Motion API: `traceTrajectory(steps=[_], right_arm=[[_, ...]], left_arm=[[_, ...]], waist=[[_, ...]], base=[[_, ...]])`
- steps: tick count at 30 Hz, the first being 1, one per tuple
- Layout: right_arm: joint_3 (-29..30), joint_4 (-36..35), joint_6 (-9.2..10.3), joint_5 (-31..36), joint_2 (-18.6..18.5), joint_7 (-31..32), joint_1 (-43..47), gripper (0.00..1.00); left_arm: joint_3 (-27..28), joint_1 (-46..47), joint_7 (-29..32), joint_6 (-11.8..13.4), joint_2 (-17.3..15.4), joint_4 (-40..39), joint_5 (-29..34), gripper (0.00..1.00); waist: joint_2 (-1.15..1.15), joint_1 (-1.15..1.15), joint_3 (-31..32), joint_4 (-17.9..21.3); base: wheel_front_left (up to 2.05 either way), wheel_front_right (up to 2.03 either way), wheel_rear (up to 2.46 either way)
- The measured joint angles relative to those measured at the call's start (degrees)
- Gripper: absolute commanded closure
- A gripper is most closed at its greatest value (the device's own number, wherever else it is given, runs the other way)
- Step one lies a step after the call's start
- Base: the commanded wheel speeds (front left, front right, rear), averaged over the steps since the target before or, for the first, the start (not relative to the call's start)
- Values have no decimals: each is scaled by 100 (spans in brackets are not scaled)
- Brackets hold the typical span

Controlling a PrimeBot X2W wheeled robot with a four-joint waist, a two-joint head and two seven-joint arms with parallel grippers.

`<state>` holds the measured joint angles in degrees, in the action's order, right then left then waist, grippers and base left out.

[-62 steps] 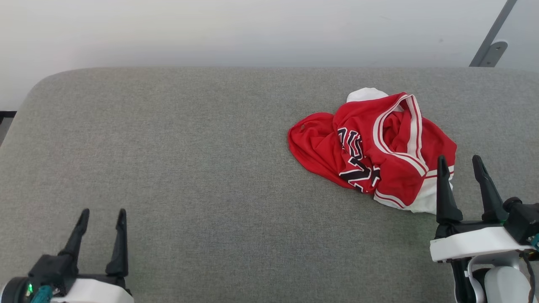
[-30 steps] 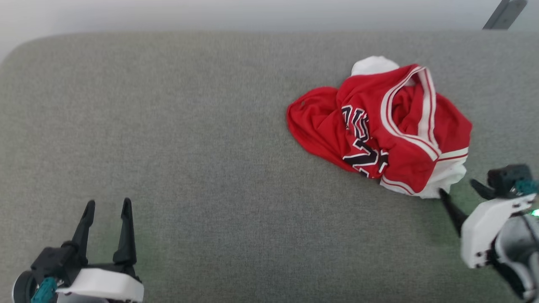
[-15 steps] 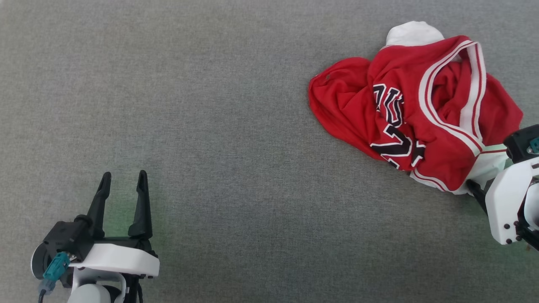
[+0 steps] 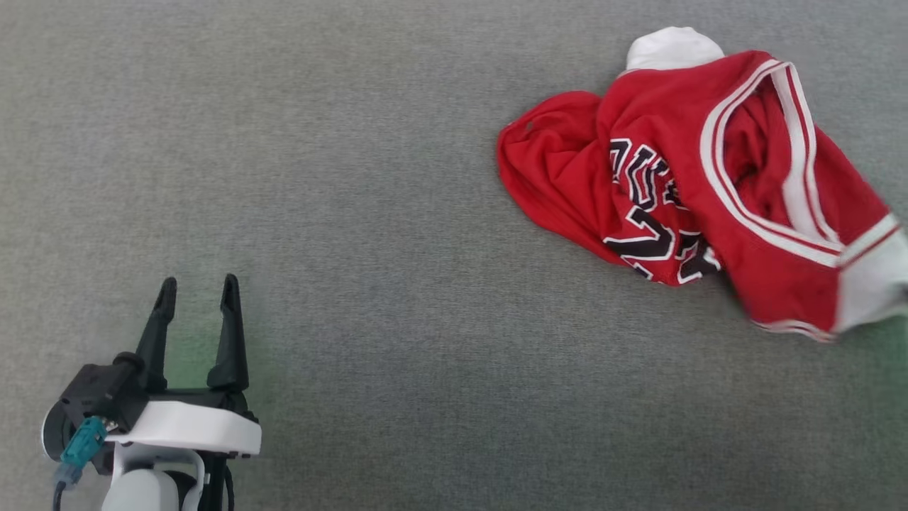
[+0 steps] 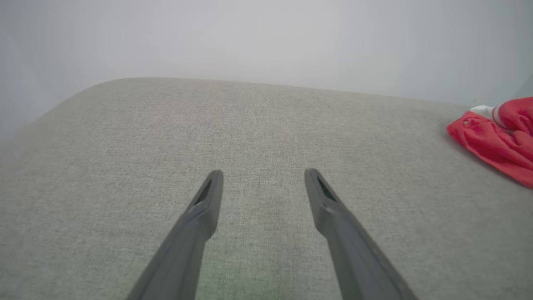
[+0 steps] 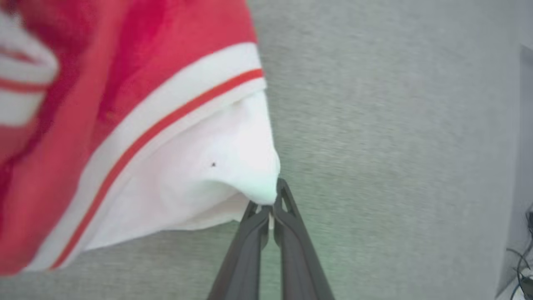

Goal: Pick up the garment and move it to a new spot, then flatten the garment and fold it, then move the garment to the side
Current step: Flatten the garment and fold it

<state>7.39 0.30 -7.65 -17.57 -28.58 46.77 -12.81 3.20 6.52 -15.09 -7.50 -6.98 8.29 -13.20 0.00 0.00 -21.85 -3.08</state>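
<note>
Crumpled red-and-white jersey shirt (image 4: pixel 667 106): light, limp, drapes. Good hold: white sleeve corner (image 6: pixel 233 166), pinched in right hand (image 6: pixel 270 205); left hand (image 4: pixel 198 285) spread, empty.

The right gripper (image 6: pixel 270 205) stood spread just short of the garment (image 4: pixel 681 177) half a second ago. Now its fingers (image 6: pixel 250 233) are pinched together on the tip of the white sleeve (image 6: pixel 216 166). That sleeve end is drawn out toward the gripper and blurred, so the heap lies longer, its red body trailing beyond the fingertips. The head camera has dipped nearer the grey surface (image 4: pixel 355 213).
</note>
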Motion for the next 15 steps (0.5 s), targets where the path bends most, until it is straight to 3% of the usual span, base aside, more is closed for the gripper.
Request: traceTrajectory(steps=[10,15], right_arm=[[1689,929,1,366,-430,-541,62,100],[2103,1363,1,559,-431,-764,20,100]], left_arm=[[-141,34,0,0,-56,-16,-20,0],[-178,34,0,0,-104,-18,-42,0]], waist=[[0,0,-21,97],[0,0,-28,54]], base=[[0,0,0],[0,0,0]])
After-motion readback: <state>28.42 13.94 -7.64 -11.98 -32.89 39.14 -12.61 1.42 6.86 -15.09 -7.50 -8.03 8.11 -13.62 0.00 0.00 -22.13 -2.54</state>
